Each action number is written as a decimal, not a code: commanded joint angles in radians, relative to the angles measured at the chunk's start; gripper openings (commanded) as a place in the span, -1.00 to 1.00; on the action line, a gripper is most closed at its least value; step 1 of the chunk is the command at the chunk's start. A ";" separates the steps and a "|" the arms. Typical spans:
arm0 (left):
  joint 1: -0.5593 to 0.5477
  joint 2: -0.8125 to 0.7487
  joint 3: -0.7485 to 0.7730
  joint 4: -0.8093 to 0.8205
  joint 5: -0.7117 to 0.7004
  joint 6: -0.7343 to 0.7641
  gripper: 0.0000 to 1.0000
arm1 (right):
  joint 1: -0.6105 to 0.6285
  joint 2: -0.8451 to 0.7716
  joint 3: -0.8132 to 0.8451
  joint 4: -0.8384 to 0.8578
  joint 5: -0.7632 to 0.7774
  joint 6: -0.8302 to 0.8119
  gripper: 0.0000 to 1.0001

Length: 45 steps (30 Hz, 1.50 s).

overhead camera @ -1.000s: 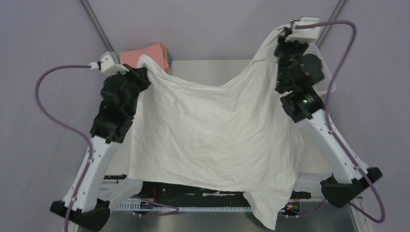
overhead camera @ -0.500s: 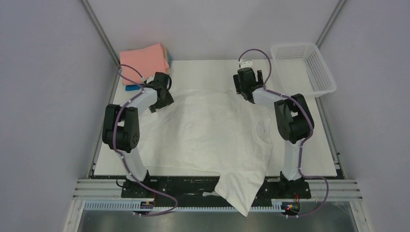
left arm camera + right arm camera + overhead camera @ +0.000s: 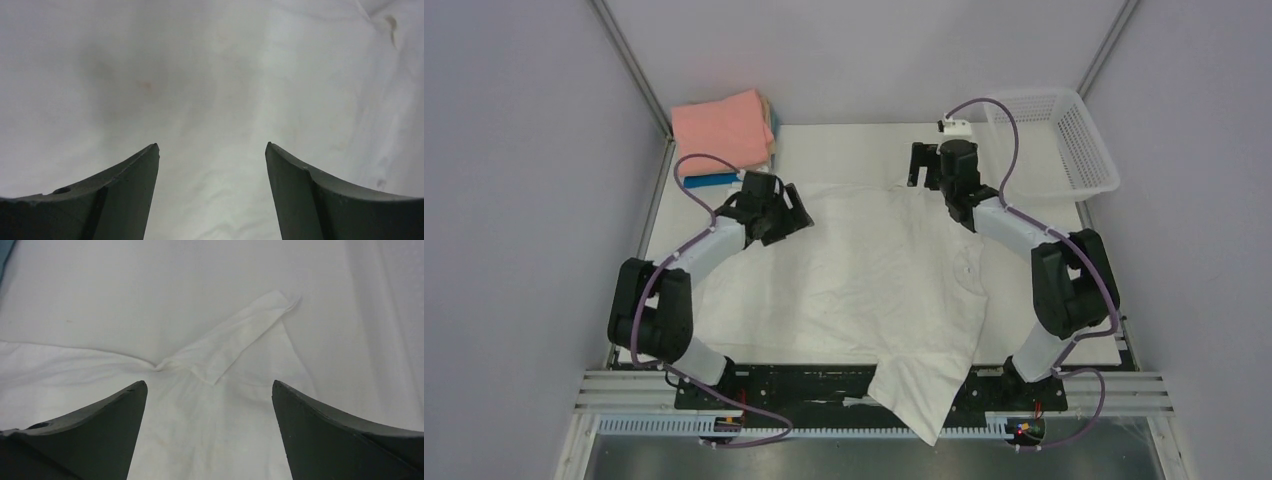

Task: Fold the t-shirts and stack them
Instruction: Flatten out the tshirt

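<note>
At the table's [image 3: 854, 148] far-left corner: folded stack, pink shirt [image 3: 724, 125] on top, blue shirt [image 3: 707, 181] poking out at the stack's near side. A tan edge shows on the stack's right, too small to be sure.

Left gripper [image 3: 796, 212] is over the white shirt's [image 3: 864, 270] far-left edge, jaws apart, holding nothing. In the left wrist view there is only white cloth between and below the fingers [image 3: 125, 180]. Can't tell if the tips touch it.

White shirt lies spread, wrinkled, across the table's middle. Its near-right part hangs over the table's near edge.

Right gripper [image 3: 921, 168] is at the shirt's far-right edge, jaws apart, empty. In the right wrist view a folded flap of cloth [image 3: 235, 342] lies just ahead of the fingers [image 3: 320, 425].

Basket [image 3: 1104, 172] sits at the table's far-right corner, apart from the shirt.
</note>
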 commanded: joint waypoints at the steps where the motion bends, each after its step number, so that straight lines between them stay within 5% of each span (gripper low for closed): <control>1: -0.152 -0.095 -0.118 0.220 0.207 -0.015 0.68 | -0.034 0.025 -0.067 0.102 -0.250 0.161 0.96; 9: -0.397 -0.028 -0.156 0.447 0.333 0.030 0.69 | -0.052 0.222 0.026 0.154 -0.415 0.254 0.96; 19: -0.628 0.173 -0.171 0.618 0.415 0.078 0.70 | -0.054 0.364 0.107 0.182 -0.411 0.269 0.96; 28: -0.709 0.296 -0.290 0.713 0.467 -0.013 0.70 | -0.066 0.533 0.297 0.189 -0.359 0.299 0.96; 33: -0.730 0.296 -0.333 0.711 0.457 -0.027 0.71 | -0.071 0.632 0.395 0.345 -0.352 0.351 0.96; 41: -0.731 0.312 -0.272 0.671 0.435 -0.026 0.71 | -0.070 0.807 0.627 0.615 -0.294 0.467 0.96; 45: -0.729 0.310 -0.231 0.657 0.432 -0.026 0.71 | -0.069 0.818 0.719 0.565 -0.303 0.424 0.96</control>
